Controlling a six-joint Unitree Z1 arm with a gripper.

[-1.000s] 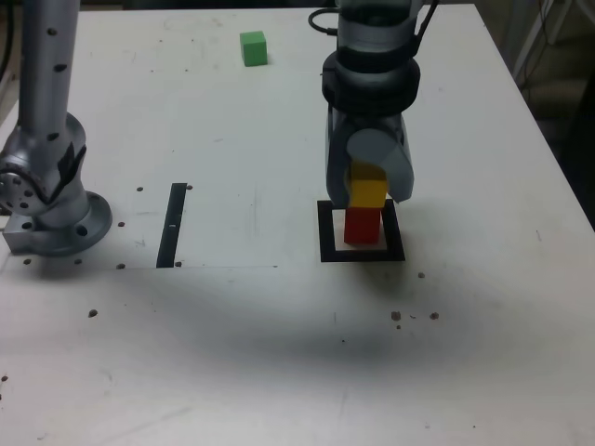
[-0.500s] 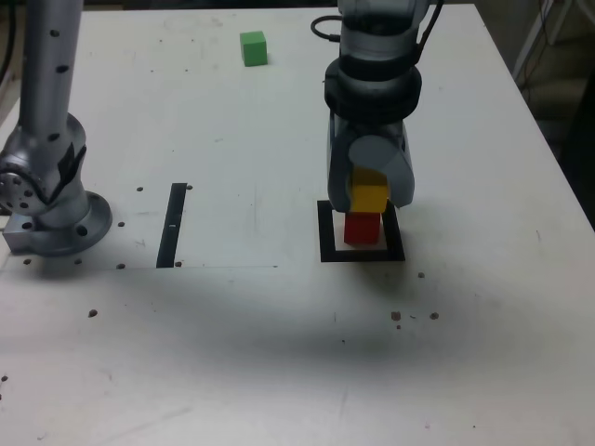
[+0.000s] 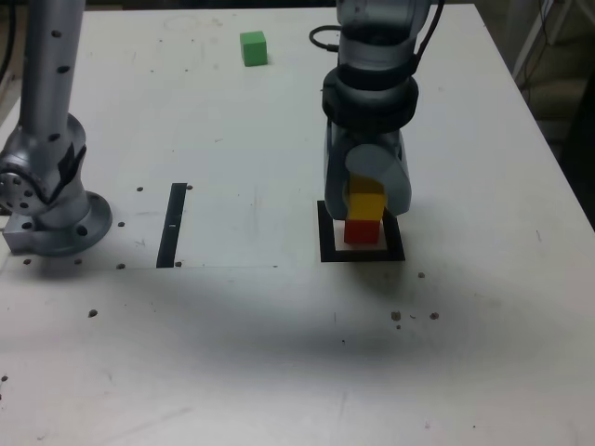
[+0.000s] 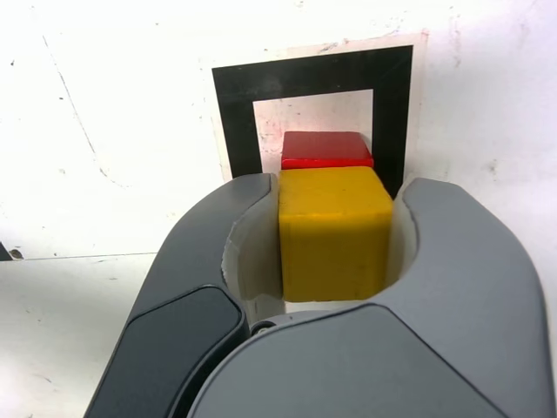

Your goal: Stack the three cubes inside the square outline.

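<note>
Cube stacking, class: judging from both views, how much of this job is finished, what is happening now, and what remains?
Done: the red cube sits inside the square outline. In hand: the yellow cube rests on the red one, with the pincer around it; the wrist view shows a slight gap on one side, so release looks under way. Left: the green cube lies far off on the table, unstacked.

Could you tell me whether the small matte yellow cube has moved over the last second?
Yes. The yellow cube has shifted a little sideways over the flat black square outline, above the red cube.
</note>
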